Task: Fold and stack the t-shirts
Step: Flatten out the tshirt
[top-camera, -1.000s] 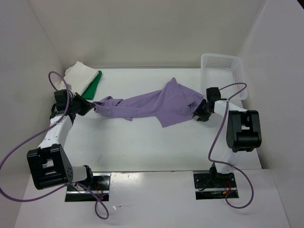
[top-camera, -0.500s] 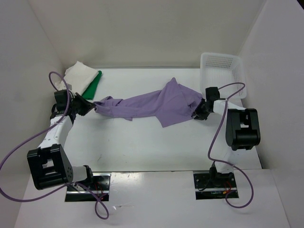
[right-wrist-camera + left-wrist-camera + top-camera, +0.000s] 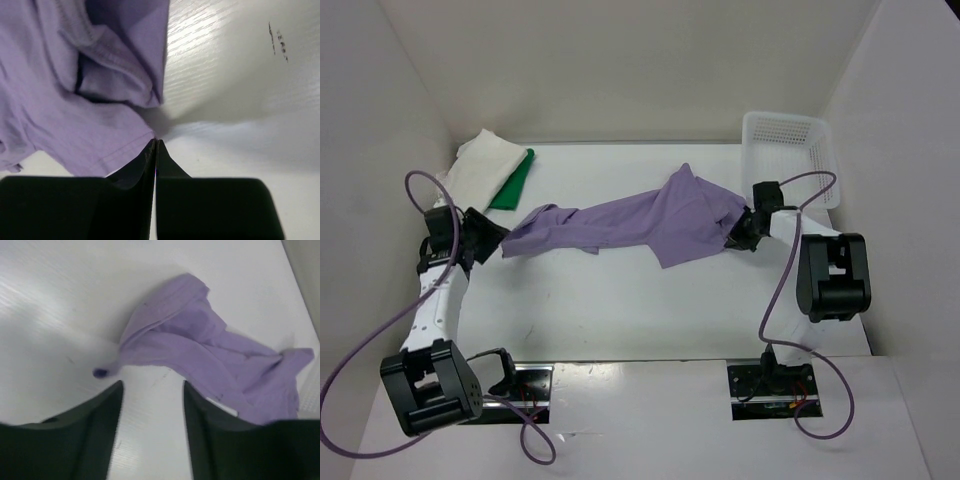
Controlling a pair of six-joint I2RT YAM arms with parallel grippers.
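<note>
White table (image 3: 620,315) under purple shirt (image 3: 630,222), cream shirt (image 3: 480,163), green shirt (image 3: 516,184), lattice basket (image 3: 785,118).

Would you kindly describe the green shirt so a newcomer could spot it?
Go to the far left corner of the table. Two folded shirts lie together there; the green shirt is the narrow strip right of the white shirt. It alone is bright green.

I am reading no text, label, brand or number anywhere; small dark marks (image 3: 278,42) on the table (image 3: 240,100), upper right, are proving illegible.
</note>
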